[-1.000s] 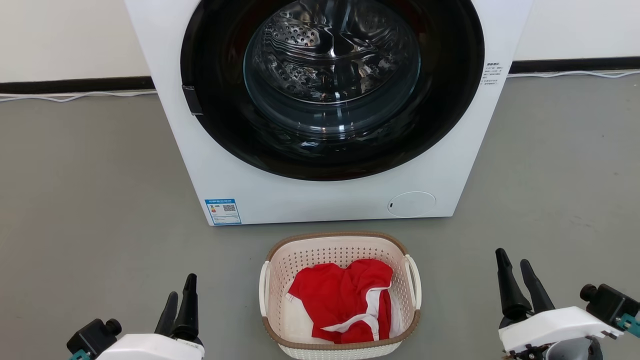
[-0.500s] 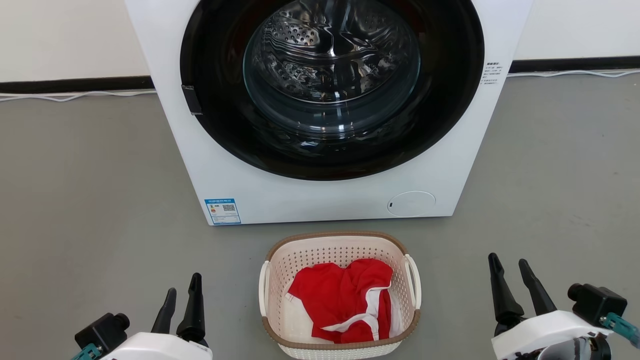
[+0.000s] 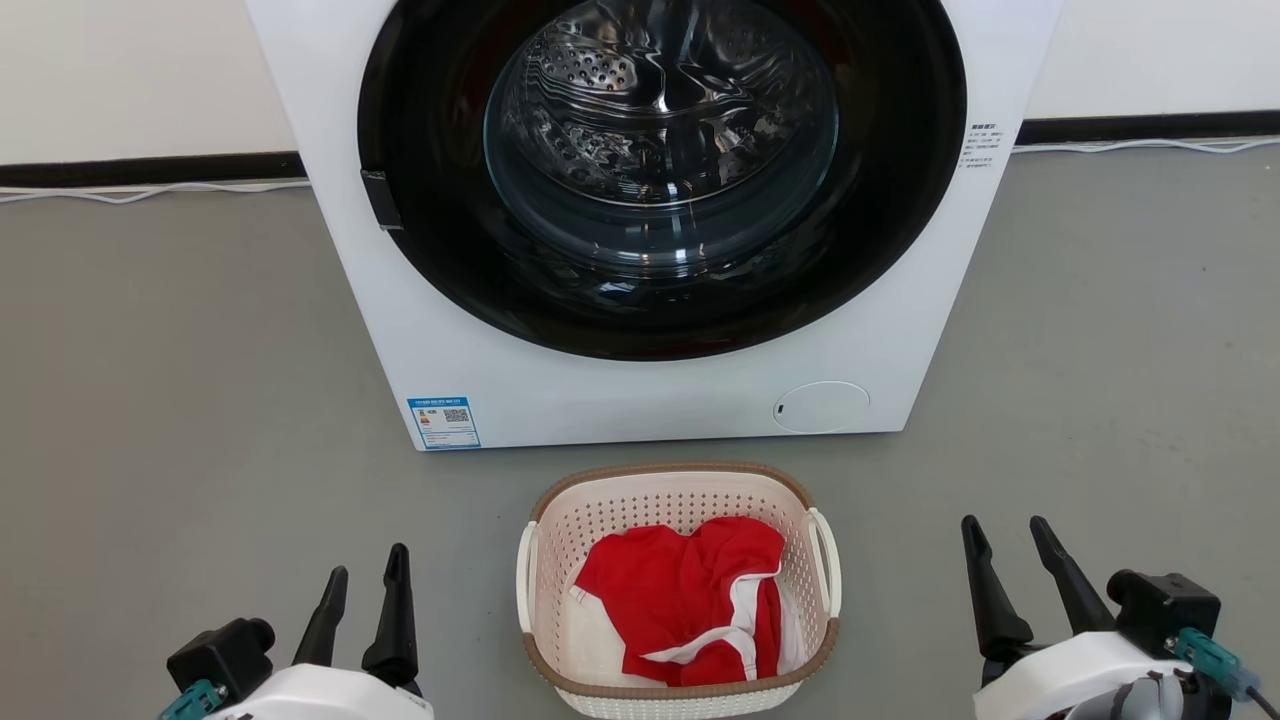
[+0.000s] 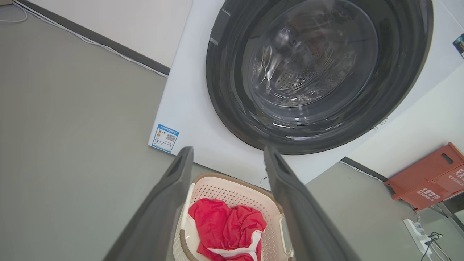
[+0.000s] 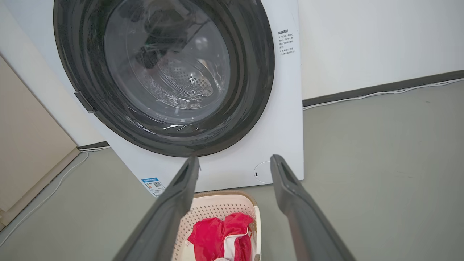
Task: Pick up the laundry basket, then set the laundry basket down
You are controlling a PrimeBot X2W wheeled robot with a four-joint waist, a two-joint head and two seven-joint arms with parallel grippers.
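1. Grey smooth floor (image 3: 150, 400) ran back to a pale wall, and a white front-loading washing machine (image 3: 900, 330) with a round dark glass door stood at 12 o'clock in my head view.
2. At 6 o'clock, near the washer's front but apart from it, the small cream perforated plastic laundry basket (image 3: 670, 468) with its brown woven-look rim sat upright on the floor. A crumpled red garment with white trim (image 3: 680, 590) lay inside it.
3. My left gripper (image 3: 368, 562) hovered at about 9 o'clock from the basket, well apart from the white loop handle (image 3: 524, 580) on that side. Its two long dark fingers were spread wide and held nothing.
4. My right gripper (image 3: 1003, 522) hovered at about 3 o'clock from the basket, also well apart. Its fingers were splayed just as wide and were empty.
5. I judged this to be the approach before the pick-up, with nothing grasped and the basket not yet lifted.
6. I reckoned the next move called for bringing both grippers inward until each straddled a handle or the rim. They would then need to close evenly and lift level, clear of the washer.
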